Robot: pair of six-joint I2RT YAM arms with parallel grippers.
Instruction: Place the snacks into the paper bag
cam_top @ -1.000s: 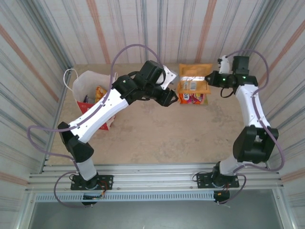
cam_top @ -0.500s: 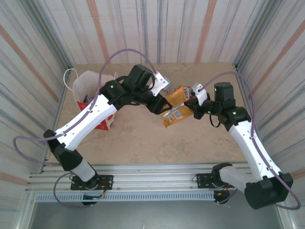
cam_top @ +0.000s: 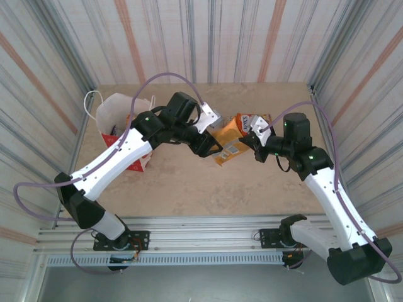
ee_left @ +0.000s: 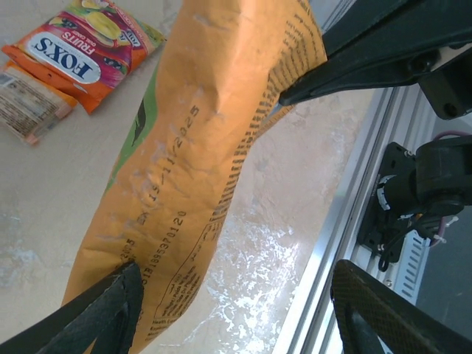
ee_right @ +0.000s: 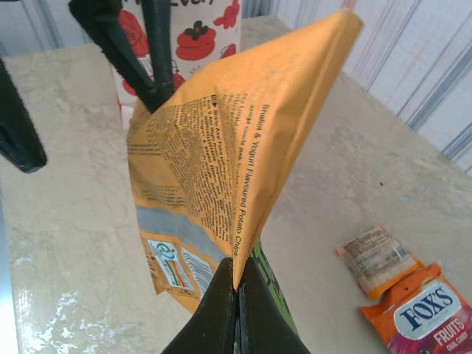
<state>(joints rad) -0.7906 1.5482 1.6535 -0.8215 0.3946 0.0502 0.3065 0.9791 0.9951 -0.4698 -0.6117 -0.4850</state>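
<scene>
A: Orange packet (cam_top: 232, 139) now sits mid-frame in the top view. It has come up off the worktop (cam_top: 189, 182) at upper right, with the right fingers (ee_right: 225, 310) clamped tight on one corner.
B: Left fingers (ee_left: 103, 313)?
A: Spread wider than a second ago. They straddle its lower end, gripping nothing.
B: Meaning?
A: Handover looks pending. Paper bag (cam_top: 119, 116) stands upper left.

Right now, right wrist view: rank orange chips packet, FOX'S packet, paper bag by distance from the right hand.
1. Orange chips packet: pinched in the right hand.
2. FOX'S packet: lying flat, lower right.
3. Paper bag: farthest, at the back, top of view.
</scene>
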